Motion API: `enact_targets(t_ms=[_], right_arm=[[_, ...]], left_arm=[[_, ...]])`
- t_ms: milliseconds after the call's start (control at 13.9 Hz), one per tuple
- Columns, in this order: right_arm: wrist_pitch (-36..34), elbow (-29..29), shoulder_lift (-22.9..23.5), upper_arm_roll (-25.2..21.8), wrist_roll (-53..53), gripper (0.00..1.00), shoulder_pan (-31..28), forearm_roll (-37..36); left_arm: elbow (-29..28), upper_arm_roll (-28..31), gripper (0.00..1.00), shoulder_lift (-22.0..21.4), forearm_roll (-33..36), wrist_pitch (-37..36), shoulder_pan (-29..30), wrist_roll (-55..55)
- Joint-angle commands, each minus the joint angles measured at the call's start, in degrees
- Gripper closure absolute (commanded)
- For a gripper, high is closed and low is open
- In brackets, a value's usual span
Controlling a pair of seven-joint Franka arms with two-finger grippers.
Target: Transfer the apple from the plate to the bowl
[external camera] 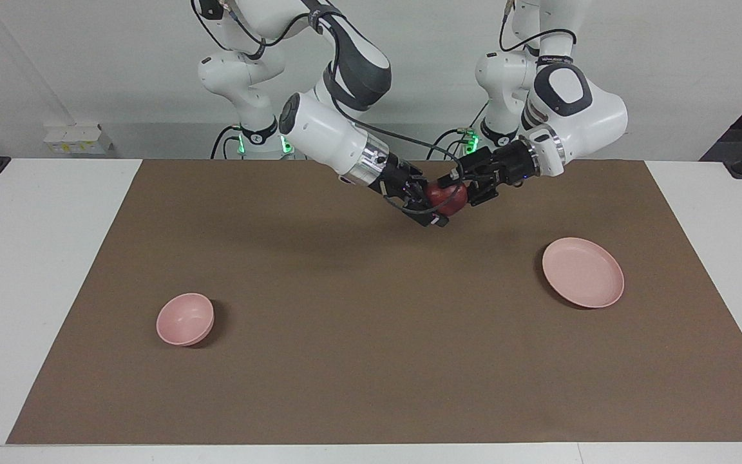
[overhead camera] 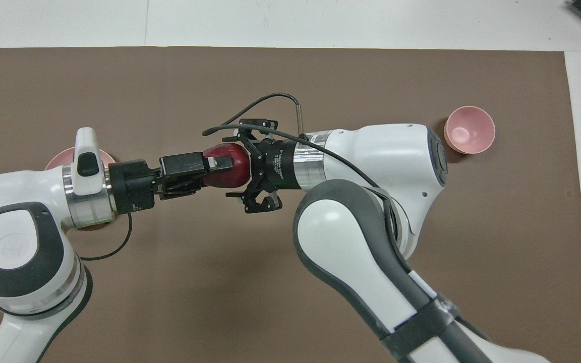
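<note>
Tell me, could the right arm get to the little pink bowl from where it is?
Probably yes. The right pincer is at the apple over the mat, meeting the left pincer, and nothing stands between it and the bowl.

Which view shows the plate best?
The facing view: the plate lies whole and bare on the mat, toward the left arm's end. In the overhead view the left arm covers most of it, leaving only slivers of rim.

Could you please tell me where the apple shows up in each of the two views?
Facing view: the apple hangs mid-table between the left gripper and right gripper, high in the picture.
Overhead view: apple at centre, between both grippers.
Shared landmark: the bowl.
</note>
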Motion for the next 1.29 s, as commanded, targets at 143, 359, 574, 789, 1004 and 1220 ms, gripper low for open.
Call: enact_targets(t_ms=[143,359,574,789,1004,1220], right_arm=[[0.8,0.8,0.4,0.1,2.3,0.0,0.6,1.4],[1.0,0.9,0.0,0.1,1.1,1.0,0.7,1.1],[1.6,0.9,0.0,0.1,1.0,1.0,0.7,1.0],[1.7,0.9,0.0,0.1,1.0,1.0,0.7,1.3],[1.7,0.9,0.0,0.1,0.8,1.0,0.7,1.3],[1.7,0.6,0.0,-0.3,-0.1,1.0,0.3,0.0]], left_arm=[[-1.5,-0.2,1.0,-1.8,-1.4,1.5,-1.2,-0.2],[-1.5,-0.4,1.0,-1.7,-1.2,1.5,-1.2,-0.9],[-1.5,-0.4,1.0,-1.7,-1.0,1.5,-1.2,-1.5],[-1.3,-0.4,0.86,-1.4,-0.5,1.5,-1.2,-2.1],[-0.4,-0.6,0.23,-1.1,2.3,1.5,-1.5,-2.2],[0.0,-0.6,0.0,-0.9,6.0,1.5,-1.5,-2.2]])
